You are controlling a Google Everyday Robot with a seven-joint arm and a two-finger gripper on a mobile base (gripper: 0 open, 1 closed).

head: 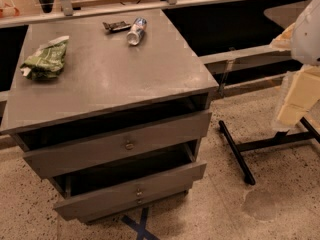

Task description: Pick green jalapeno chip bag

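The green jalapeno chip bag [45, 60] lies crumpled near the desk's [115, 79] left edge, far left of the jaws and well apart from them. Also left of the jaws, toward the desk's back, a white-and-blue can [136, 31] lies just beside a dark wrapper [116, 26]. The gripper [295, 104] hangs beyond the desk's right side; its jaws are spread wide open.

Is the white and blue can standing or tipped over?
Tipped: the can lies lengthwise on the cabinet top beside the wrapper. The end effector hangs far right.
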